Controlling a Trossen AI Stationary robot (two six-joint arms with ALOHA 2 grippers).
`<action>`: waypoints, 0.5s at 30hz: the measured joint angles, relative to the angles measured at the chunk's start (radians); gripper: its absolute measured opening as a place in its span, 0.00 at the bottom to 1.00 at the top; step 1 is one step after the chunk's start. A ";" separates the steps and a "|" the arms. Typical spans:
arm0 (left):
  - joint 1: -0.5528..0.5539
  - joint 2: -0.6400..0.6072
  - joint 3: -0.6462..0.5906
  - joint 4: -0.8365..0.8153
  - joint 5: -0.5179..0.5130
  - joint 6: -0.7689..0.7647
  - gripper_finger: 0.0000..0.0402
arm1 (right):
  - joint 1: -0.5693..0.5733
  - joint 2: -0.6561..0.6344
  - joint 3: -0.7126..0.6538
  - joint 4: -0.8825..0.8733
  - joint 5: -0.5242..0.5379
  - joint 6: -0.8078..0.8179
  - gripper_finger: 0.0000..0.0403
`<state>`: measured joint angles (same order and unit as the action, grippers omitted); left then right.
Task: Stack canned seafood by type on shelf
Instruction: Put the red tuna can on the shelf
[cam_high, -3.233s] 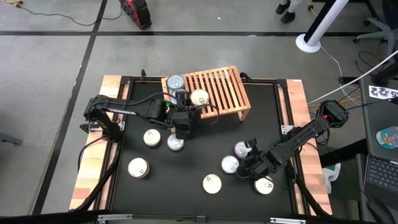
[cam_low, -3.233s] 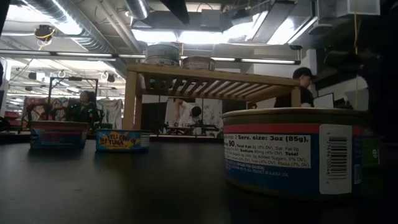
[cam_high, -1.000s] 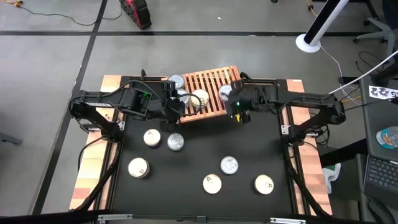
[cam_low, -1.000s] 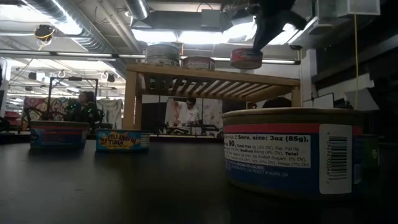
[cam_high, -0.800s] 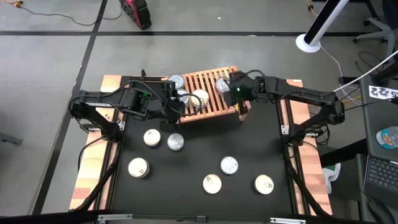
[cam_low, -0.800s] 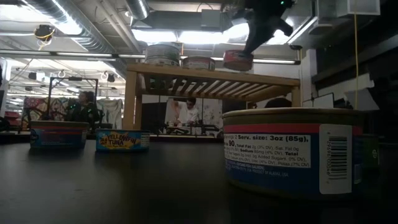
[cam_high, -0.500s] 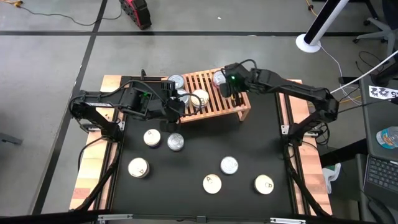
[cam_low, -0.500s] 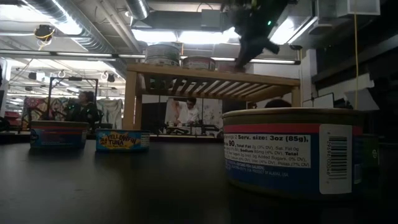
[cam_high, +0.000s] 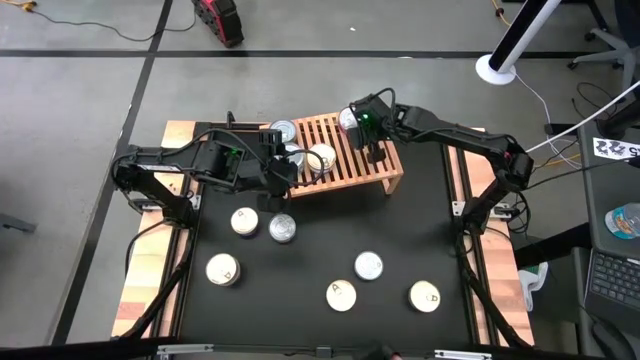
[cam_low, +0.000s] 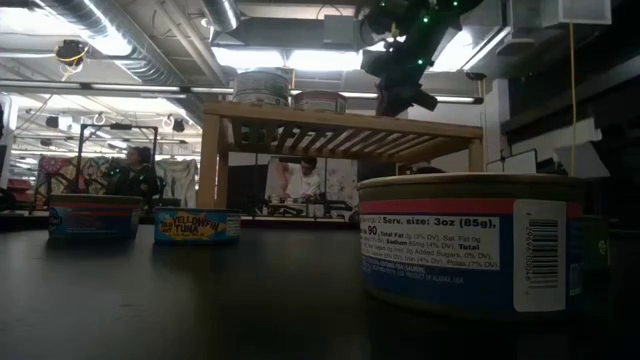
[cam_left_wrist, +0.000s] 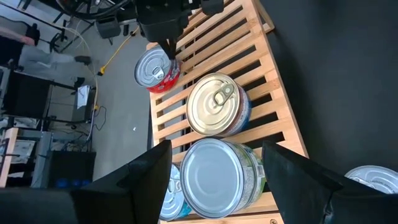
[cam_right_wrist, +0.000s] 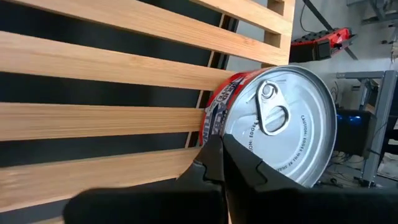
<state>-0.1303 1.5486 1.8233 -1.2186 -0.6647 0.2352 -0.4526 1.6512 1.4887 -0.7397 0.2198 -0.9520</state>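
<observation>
The light-wood slatted shelf (cam_high: 345, 150) stands at the table's far side. My right gripper (cam_high: 365, 128) is over its far edge, shut, its fingertips against a red-labelled tin with a silver lid (cam_right_wrist: 286, 124). In the low view that tin is hidden behind the gripper (cam_low: 400, 98). My left gripper (cam_left_wrist: 214, 186) is open over the shelf's left end. Its fingers stand on either side of a silver-lidded, green-labelled tin (cam_left_wrist: 221, 177), apart from it. A cream-lidded tin (cam_left_wrist: 217, 104) and a blue-labelled one (cam_high: 283, 131) also rest on the slats. My right gripper pushes against the red tin, on the side toward the shelf's middle. The fingers are closed together outside the side wall, both coming from above. The tin sits level, partly past the shelf's far rail.
Several tins stand on the black tabletop (cam_high: 320, 250): cream-lidded ones (cam_high: 245, 221) (cam_high: 222, 269) (cam_high: 341, 295) (cam_high: 424, 296) and silver-lidded ones (cam_high: 283, 229) (cam_high: 369, 265). One tin (cam_low: 470, 245) fills the low view's near right. Wooden side rails (cam_high: 150, 280) border the table. The shelf's right half is bare slats.
My right gripper has pushed the red tin on the shelf a little farther toward the table's far edge and leftward.
</observation>
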 joint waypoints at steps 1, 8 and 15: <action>0.000 0.000 0.000 0.000 0.000 0.000 0.61 | 0.000 0.000 0.000 0.001 0.001 0.000 0.00; 0.000 0.000 0.000 0.000 0.000 0.000 0.61 | 0.000 0.005 -0.003 0.051 0.012 0.000 0.02; 0.000 0.000 0.000 0.000 0.000 0.000 0.61 | 0.000 0.005 -0.003 0.061 0.005 0.000 0.09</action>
<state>-0.1303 1.5486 1.8233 -1.2186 -0.6647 0.2352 -0.4522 1.6562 1.4857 -0.6785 0.2252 -0.9520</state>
